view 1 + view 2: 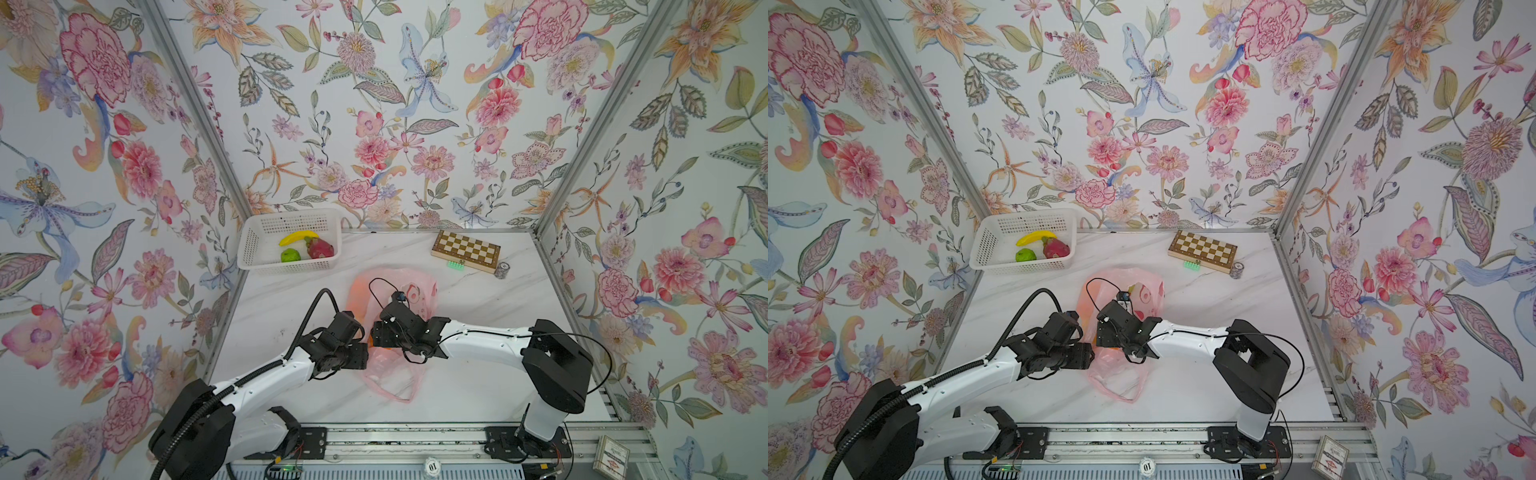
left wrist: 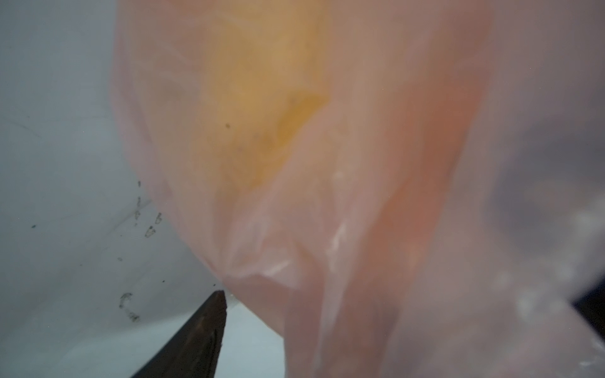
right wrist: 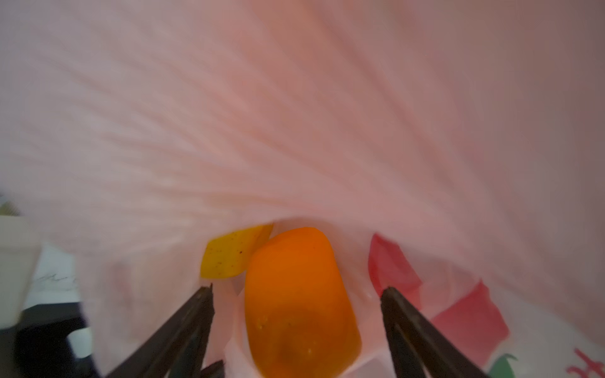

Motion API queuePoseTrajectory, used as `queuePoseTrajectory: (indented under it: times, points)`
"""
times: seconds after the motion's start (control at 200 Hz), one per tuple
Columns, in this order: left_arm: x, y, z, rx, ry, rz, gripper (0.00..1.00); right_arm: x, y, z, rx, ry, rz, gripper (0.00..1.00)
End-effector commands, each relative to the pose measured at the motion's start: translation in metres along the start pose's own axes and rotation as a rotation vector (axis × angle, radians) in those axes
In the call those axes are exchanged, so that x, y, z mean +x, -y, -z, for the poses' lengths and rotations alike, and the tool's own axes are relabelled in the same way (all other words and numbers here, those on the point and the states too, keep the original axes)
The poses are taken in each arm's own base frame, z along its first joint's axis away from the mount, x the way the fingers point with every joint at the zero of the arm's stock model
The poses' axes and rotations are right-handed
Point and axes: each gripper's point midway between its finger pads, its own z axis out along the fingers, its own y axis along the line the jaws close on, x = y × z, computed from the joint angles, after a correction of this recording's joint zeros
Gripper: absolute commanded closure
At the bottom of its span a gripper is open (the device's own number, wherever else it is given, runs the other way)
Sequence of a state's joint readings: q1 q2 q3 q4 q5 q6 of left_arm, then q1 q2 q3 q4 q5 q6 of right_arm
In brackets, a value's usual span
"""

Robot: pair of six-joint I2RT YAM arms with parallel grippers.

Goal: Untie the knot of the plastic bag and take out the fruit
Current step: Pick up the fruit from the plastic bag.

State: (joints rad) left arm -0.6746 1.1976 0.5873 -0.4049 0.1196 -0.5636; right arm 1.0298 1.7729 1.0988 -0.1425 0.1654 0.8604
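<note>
Looking at both top views, I see the plastic bag [image 1: 419, 286] mid-frame. My right gripper [image 3: 298, 289] has its fingers spread wide astride the orange [image 3: 301, 314] inside, gripping nothing. I can't judge the left gripper [image 2: 402, 299]. A bottom-edge token [image 1: 431, 466] reads "10".

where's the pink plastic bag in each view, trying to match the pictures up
In a top view: the plastic bag lies mid-table.
In a top view: the same spot, mid-table.
Left wrist: close up, fills the centre and right.
Right wrist: close up, fills most of the picture.
Shared landmark: the white marble table under the bag.
</note>
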Motion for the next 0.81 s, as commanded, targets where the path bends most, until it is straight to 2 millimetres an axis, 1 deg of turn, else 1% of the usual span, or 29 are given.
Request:
queuePoseTrajectory:
  times: [0.0, 0.055, 0.095, 0.13, 0.195, 0.29, 0.41, 0.48, 0.661, 0.801]
  points:
    - [0.006, -0.005, -0.002, -0.026, -0.004, 0.004, 0.28, 0.004, 0.006, -0.010, 0.028, -0.023, 0.029, 0.19]
    - [0.006, -0.006, -0.002, -0.028, 0.000, 0.004, 0.28, 0.009, 0.008, -0.016, 0.033, -0.041, 0.034, 0.22]
    - [0.006, -0.005, -0.002, -0.025, 0.002, 0.003, 0.29, 0.012, 0.008, -0.019, 0.029, -0.049, 0.040, 0.26]
    - [0.005, -0.005, -0.003, -0.025, 0.002, 0.004, 0.29, 0.013, 0.008, -0.021, 0.025, -0.055, 0.044, 0.32]
    - [0.005, -0.005, -0.003, -0.028, 0.004, 0.005, 0.29, 0.014, 0.005, -0.023, 0.011, -0.066, 0.045, 0.46]
    - [0.004, -0.005, -0.004, -0.027, 0.003, 0.007, 0.29, 0.013, 0.003, -0.019, 0.004, -0.057, 0.046, 0.54]
    - [0.001, -0.003, -0.003, -0.021, 0.010, 0.002, 0.29, 0.006, 0.002, -0.009, 0.001, -0.032, 0.044, 0.58]
    - [-0.001, -0.002, -0.002, -0.019, 0.017, -0.003, 0.29, 0.003, 0.000, -0.001, -0.008, -0.019, 0.042, 0.58]
    - [-0.009, 0.002, 0.003, -0.014, 0.039, -0.015, 0.29, -0.006, -0.006, 0.025, -0.057, 0.022, 0.024, 0.58]
    - [-0.019, 0.007, 0.011, 0.005, 0.081, -0.043, 0.27, -0.017, -0.015, 0.047, -0.111, 0.058, 0.008, 0.57]
